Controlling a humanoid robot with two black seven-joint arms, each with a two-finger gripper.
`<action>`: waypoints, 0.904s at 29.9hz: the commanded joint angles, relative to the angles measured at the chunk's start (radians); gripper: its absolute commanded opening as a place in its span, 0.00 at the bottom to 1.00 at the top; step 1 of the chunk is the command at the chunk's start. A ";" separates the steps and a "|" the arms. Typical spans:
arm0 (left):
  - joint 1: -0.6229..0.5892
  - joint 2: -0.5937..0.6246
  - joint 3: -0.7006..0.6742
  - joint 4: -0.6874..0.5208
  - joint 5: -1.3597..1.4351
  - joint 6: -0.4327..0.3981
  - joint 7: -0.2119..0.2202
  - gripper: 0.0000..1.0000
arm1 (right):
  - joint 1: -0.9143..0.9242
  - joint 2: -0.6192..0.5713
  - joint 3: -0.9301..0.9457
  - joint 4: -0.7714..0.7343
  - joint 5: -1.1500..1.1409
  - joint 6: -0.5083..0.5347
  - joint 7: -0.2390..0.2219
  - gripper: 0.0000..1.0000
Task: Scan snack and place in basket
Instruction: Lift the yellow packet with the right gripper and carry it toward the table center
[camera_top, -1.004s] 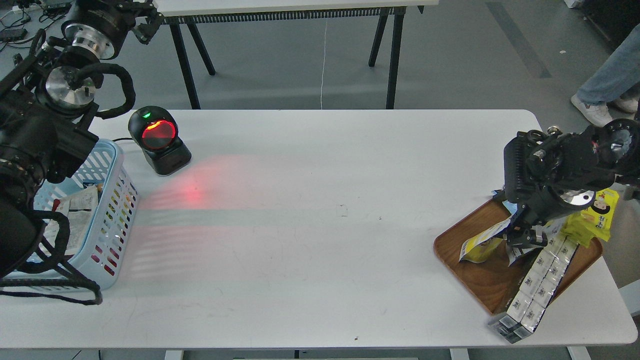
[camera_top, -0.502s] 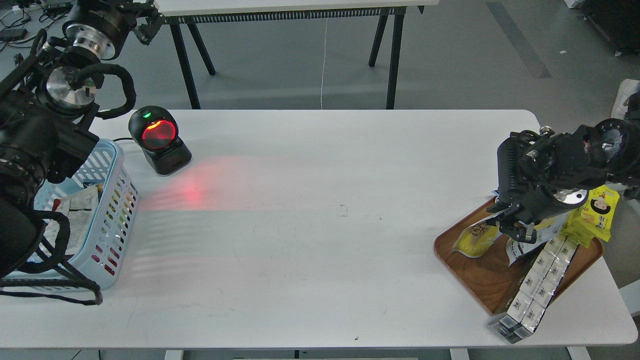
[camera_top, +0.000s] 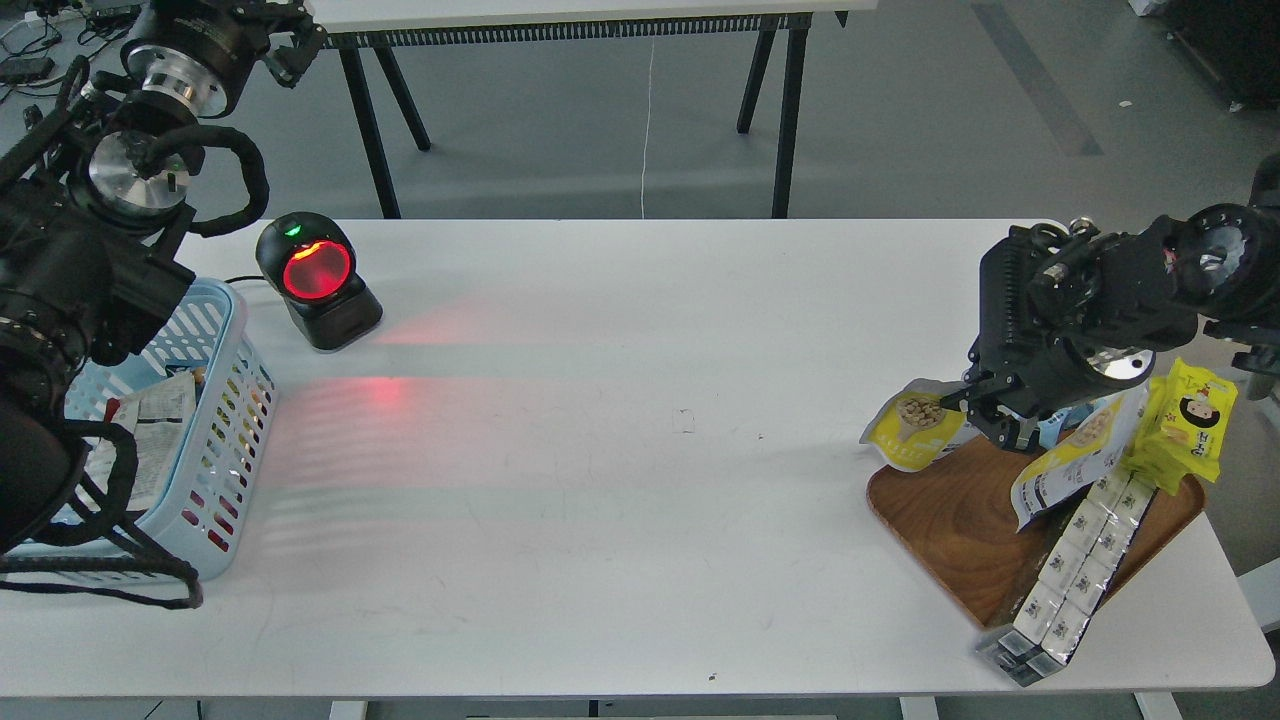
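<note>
The snack, a small pouch with a yellow lower part and a round picture of beige beans, hangs in my right gripper. The gripper is shut on the pouch's right edge and holds it above the left rim of the brown wooden tray. The light blue basket stands at the table's left edge, partly hidden by my left arm, with a printed packet inside. My left gripper is high at the top left, above the basket, dark and cut by the frame edge.
A black scanner with a red glowing window stands right of the basket and casts red light on the table. On the tray are a second bean pouch, a yellow cartoon-face pack and a strip of white packets.
My right gripper has risen from the tray and moved up and left with the pouch, which now hangs clear above the tray's rim. The left arm has not moved.
</note>
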 joint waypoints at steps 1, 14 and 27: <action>-0.001 0.002 0.000 0.000 0.000 0.000 0.000 1.00 | 0.010 0.002 0.060 0.014 0.028 0.004 0.000 0.00; -0.001 -0.009 0.000 0.000 0.000 0.000 0.000 1.00 | -0.009 0.238 0.198 -0.062 0.124 0.027 0.000 0.00; 0.001 0.000 0.000 0.000 0.000 0.000 0.002 1.00 | 0.001 0.585 0.222 -0.300 0.189 0.028 0.000 0.00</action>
